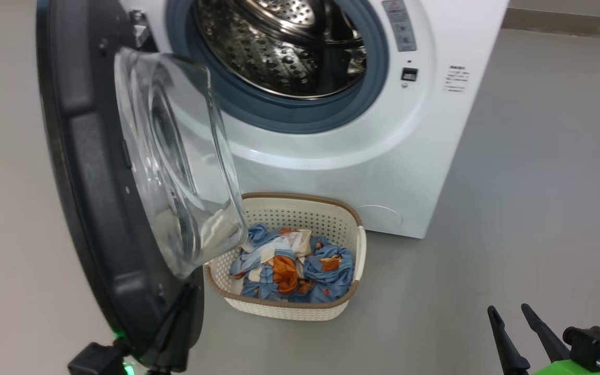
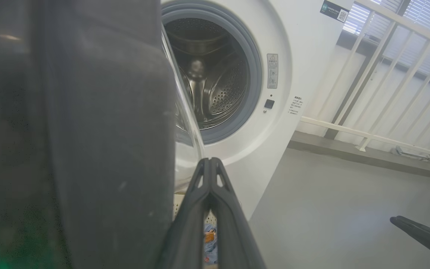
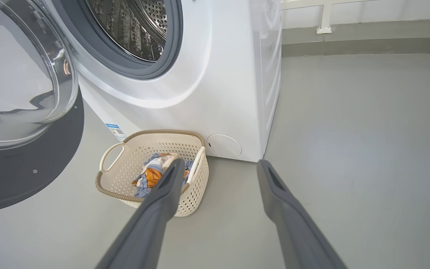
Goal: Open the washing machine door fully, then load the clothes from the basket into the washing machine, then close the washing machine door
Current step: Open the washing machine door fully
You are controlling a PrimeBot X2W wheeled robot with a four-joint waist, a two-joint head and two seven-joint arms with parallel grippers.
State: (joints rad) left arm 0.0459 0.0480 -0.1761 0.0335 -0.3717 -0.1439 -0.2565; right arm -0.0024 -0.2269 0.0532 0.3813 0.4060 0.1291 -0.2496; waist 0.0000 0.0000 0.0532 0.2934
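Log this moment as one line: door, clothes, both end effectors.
door: open | clothes: in basket | left end effector: shut, beside door edge | right end effector: open, empty

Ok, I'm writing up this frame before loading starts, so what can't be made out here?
- Head view: basket, left end behind the washing machine door.
- Left wrist view: whether the left gripper touches the door, blurred and close.
- Head view: label print on the washing machine, too small.
- All views: how many clothes, bundled.
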